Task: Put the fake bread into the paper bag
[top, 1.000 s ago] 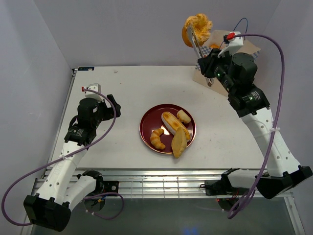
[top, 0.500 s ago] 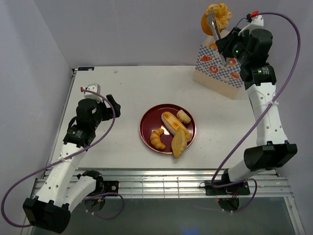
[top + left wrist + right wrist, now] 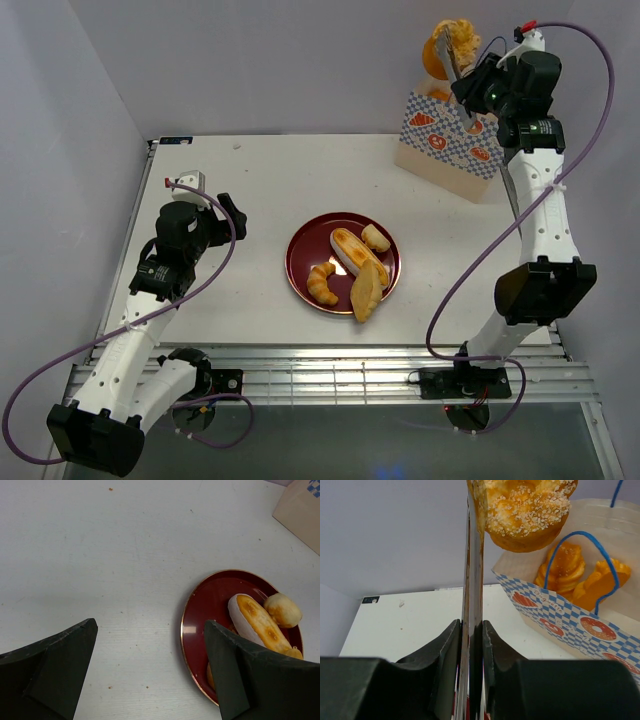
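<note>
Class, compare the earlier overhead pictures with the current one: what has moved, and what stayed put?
The right claw, shut on metal tongs pinching a sugared bun, swung rightward and farther back, carrying the bun to roughly above the open paper bag. Nothing was released. The left claw, the red plate and its four pastries stayed put.

We log a white, matte tabletop (image 3: 250, 190) with a few small dark specks scattered over it. Two things sit directly on it. A round dark red plate (image 3: 303, 243) lies near the middle. The paper bag (image 3: 445, 150) stands at the far right corner, well apart from the plate. A small dark tag (image 3: 172, 139) marks the far left corner.
</note>
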Robot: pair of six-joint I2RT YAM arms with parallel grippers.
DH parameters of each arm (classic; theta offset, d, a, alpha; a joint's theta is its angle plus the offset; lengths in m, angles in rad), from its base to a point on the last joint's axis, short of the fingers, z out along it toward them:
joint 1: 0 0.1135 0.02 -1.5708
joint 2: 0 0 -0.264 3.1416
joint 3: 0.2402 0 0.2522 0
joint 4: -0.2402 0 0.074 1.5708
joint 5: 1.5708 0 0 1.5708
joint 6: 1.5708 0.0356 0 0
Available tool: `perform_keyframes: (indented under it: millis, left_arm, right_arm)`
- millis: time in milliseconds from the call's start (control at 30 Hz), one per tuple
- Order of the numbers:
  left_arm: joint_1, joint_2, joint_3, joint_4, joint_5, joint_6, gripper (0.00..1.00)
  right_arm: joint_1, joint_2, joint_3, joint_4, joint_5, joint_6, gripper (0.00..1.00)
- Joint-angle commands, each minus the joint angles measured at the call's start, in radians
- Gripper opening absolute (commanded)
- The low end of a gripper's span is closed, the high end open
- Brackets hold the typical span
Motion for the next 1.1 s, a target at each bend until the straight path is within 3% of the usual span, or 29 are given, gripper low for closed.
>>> perform_keyframes:
  millis: [0, 233, 300, 433, 533, 567, 633, 733, 1067]
  left_arm:
    - [-0.003, -0.011, 0.019, 0.011, 0.017, -0.007, 0.98]
    - [-0.003, -0.008, 0.016, 0.013, 0.019, -0.009, 0.98]
    - [-0.003, -0.005, 0.016, 0.011, 0.019, -0.009, 0.98]
    - [-0.003, 0.001, 0.016, 0.013, 0.020, -0.009, 0.98]
    - [-0.003, 0.000, 0.016, 0.011, 0.011, -0.010, 0.98]
    - [-0.003, -0.002, 0.018, 0.011, 0.013, -0.009, 0.98]
    - [-0.003, -0.008, 0.018, 0.016, 0.043, -0.001, 0.88]
    - [-0.004, -0.019, 0.010, 0.019, 0.002, -0.009, 0.98]
    - [-0.006, 0.000, 0.016, 0.010, -0.002, -0.012, 0.98]
  right_arm:
    - [-0.048, -0.032, -0.027, 0.082, -0.011, 0.011, 0.08]
    - [-0.091, -0.050, -0.124, 0.111, -0.040, 0.037, 0.09]
    - [-0.095, -0.043, -0.132, 0.111, -0.057, 0.044, 0.14]
    - [-0.103, -0.036, -0.133, 0.108, -0.103, 0.050, 0.37]
    - [-0.103, -0.043, -0.124, 0.108, -0.117, 0.052, 0.43]
    - [-0.103, -0.046, -0.123, 0.108, -0.120, 0.052, 0.43]
    - [-0.104, -0.056, -0.123, 0.107, -0.125, 0.050, 0.46]
    - [-0.106, -0.070, -0.126, 0.105, -0.131, 0.049, 0.48]
    - [-0.104, -0.199, -0.204, 0.153, -0.211, 0.044, 0.48]
